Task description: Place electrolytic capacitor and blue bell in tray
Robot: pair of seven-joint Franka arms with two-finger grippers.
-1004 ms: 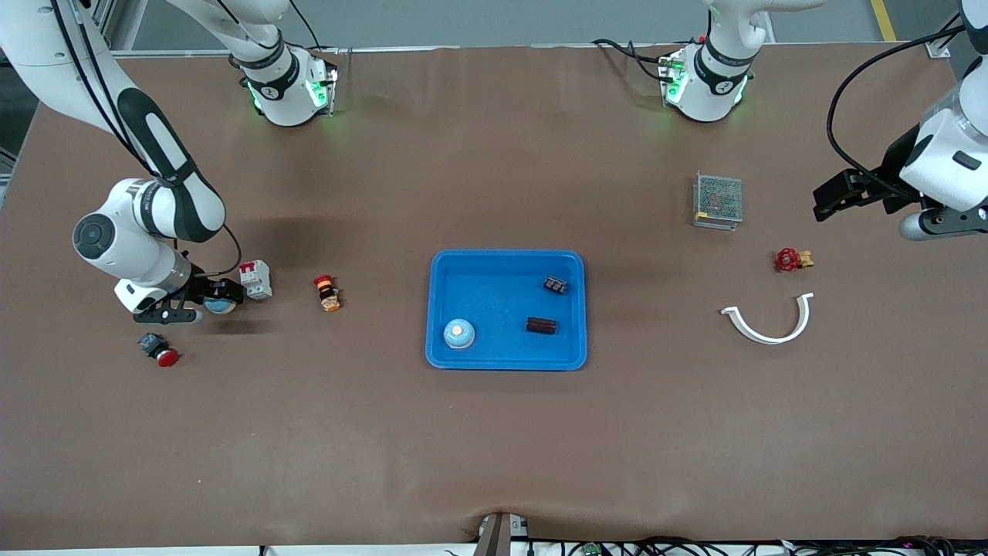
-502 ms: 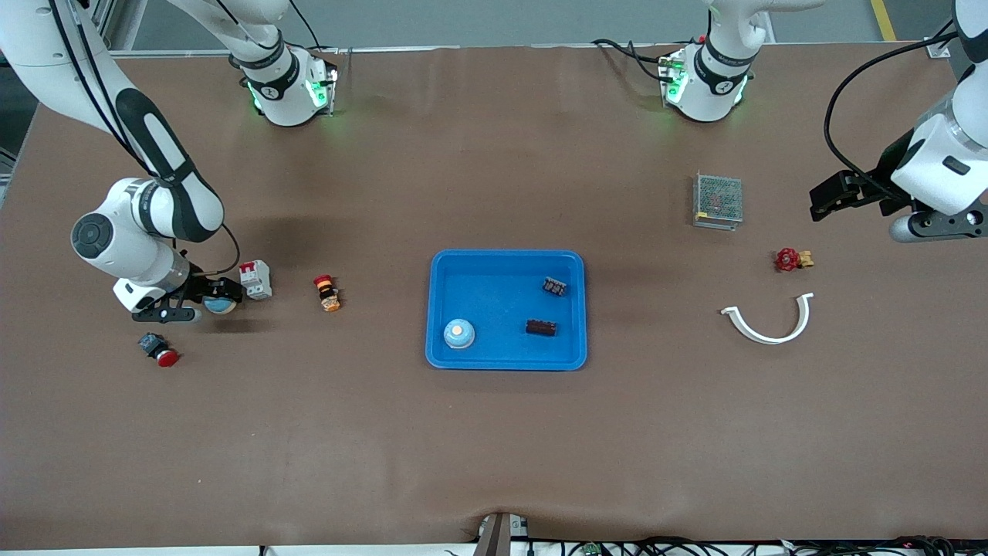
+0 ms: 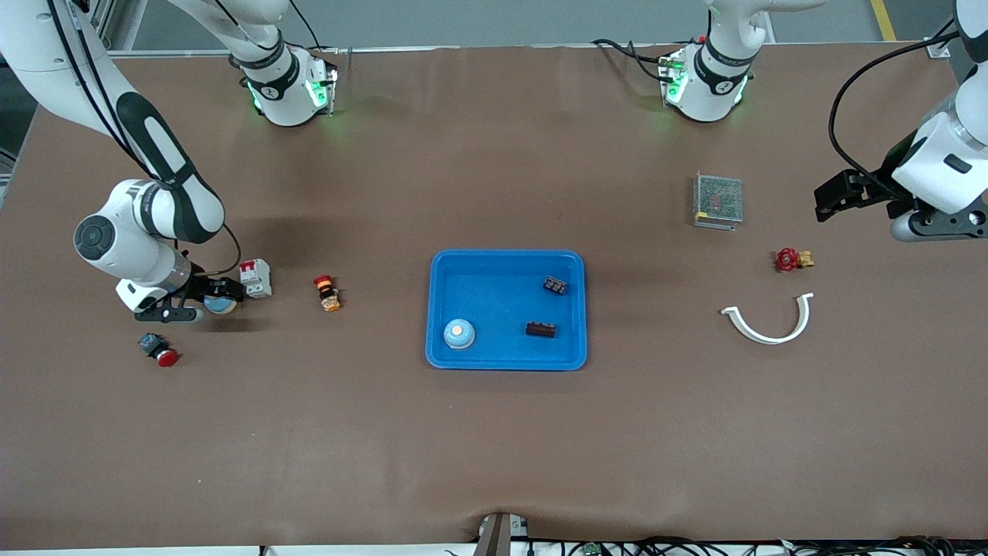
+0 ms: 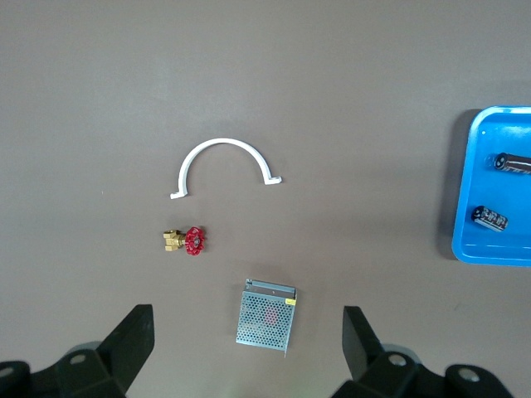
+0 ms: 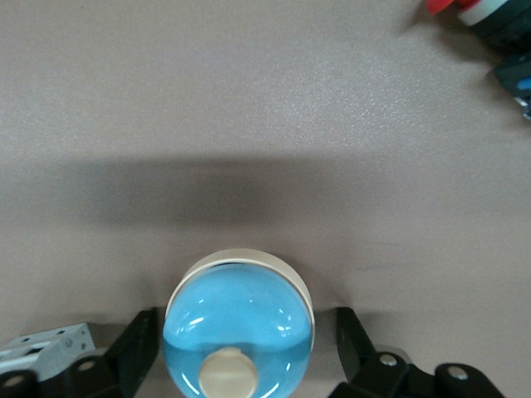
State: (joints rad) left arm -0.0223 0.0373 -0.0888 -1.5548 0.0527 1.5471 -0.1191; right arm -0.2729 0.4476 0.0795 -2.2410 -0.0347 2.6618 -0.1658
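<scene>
Front view: right gripper (image 3: 210,300) low at the right arm's end of the tabletop (image 3: 494,448), fingers (image 5: 137,352) straddling a pale-blue domed bell with cream button (image 5: 239,327), a visible gap either side (not gripping yet). Shallow bright-blue plastic tray (image 3: 444,266) sits mid-table, already holding two dark cylindrical electrolytic capacitors (image 3: 541,330) and another blue bell (image 3: 458,333). Left gripper (image 4: 249,352) waits, fingers spread, over the grey metal-mesh box (image 4: 265,317).

both arms: glossy white shells, black joint bands, black cables looped outside the links. bases glow green at the collar. right gripper (image 3: 202,303) and left gripper (image 3: 843,194) black, with screw holes near the fingers.
</scene>
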